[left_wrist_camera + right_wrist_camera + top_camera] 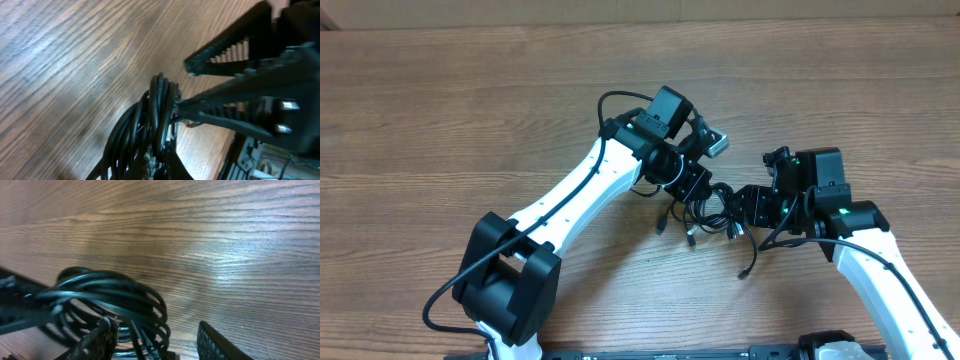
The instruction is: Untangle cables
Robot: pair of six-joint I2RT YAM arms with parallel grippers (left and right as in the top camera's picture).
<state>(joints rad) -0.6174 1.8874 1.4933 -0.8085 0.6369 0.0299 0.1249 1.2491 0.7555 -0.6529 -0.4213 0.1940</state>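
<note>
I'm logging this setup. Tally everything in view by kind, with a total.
Robot arms: 2
Cable tangle: 1 (strands too knotted to count separately)
Table: 1
Total: 4

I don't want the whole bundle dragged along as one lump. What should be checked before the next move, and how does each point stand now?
1. Right gripper open: ok, its fingers stand wide apart.
2. Strands within the right gripper's reach: ok, the cables coil just ahead of it, with some strands by its left finger.
3. Left gripper has a firm hold: cannot tell. The coil sits at its fingertips, with a gap showing between them.
4. Loose plug ends free: ok, they lie on the table.
5. Cables separated: not ok, they form one tangled coil.
</note>
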